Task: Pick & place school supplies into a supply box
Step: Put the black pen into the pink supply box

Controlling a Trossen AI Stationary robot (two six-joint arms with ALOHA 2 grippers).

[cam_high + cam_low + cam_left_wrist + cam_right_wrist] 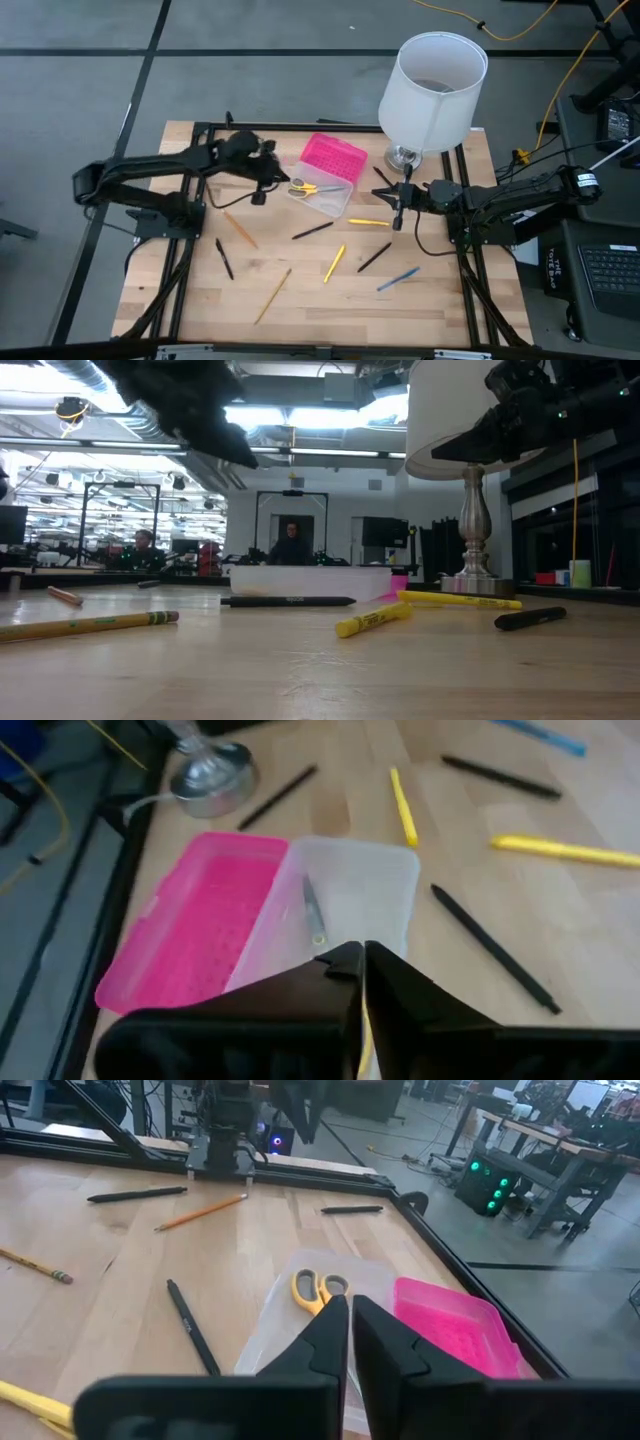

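The pencil case (325, 172) lies open in the middle of the table (300, 290), with yellow scissors (305, 187) in its clear half. The left gripper (268, 178) hangs beside it, fingers pressed together. The right gripper (400, 200) is pressed together too, holding nothing. Pens and pencils (345, 250) lie scattered nearby.

Both arms were matte black, built of slim jointed links with dark cables alongside. The right arm (520, 195) wore a small white label near its base; each pincer ended in wedge-shaped black fingers (325, 1340).
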